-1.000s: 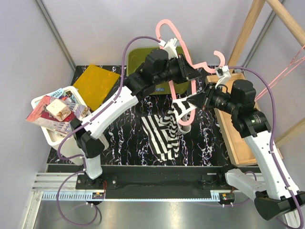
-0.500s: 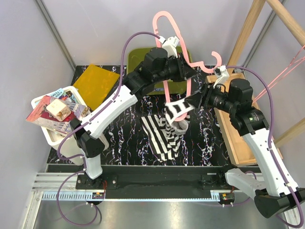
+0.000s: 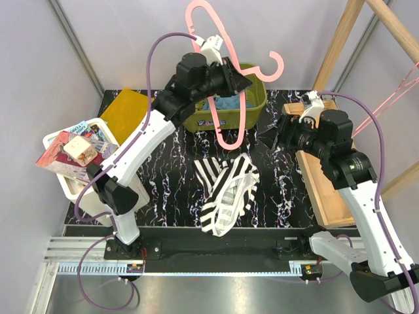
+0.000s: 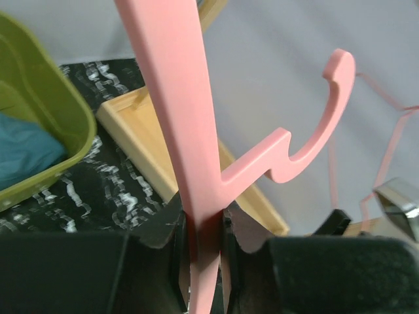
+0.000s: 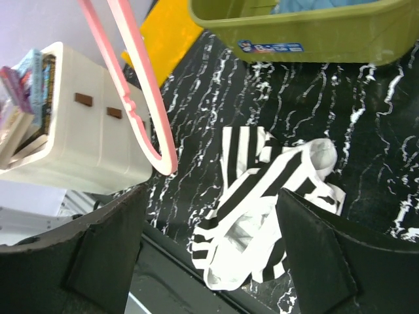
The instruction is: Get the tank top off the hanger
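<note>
The pink hanger [image 3: 229, 142] hangs bare in the air over the green bin, held by its neck below the hook. My left gripper [image 3: 241, 80] is shut on that neck; the left wrist view shows both jaws pressed on the pink hanger [image 4: 177, 98] at the left gripper [image 4: 203, 242]. The black-and-white striped tank top [image 3: 229, 193] lies crumpled on the marbled table, off the hanger. My right gripper [image 3: 273, 134] hovers above and to its right, open and holding nothing. In the right wrist view the tank top [image 5: 262, 196] lies below the open right gripper [image 5: 209, 255], and the hanger's end [image 5: 141, 98] hangs at upper left.
A green bin [image 3: 258, 104] with teal cloth stands at the back. A yellow flat item [image 3: 127, 111] and a white box [image 3: 72, 183] of packets are at the left. A wooden tray [image 3: 321, 176] runs along the right, beside wooden posts [image 3: 340, 39].
My right gripper opened and let go of the tank top, which dropped onto the table. The left arm swung the hanger up and to the left, free of the garment.
</note>
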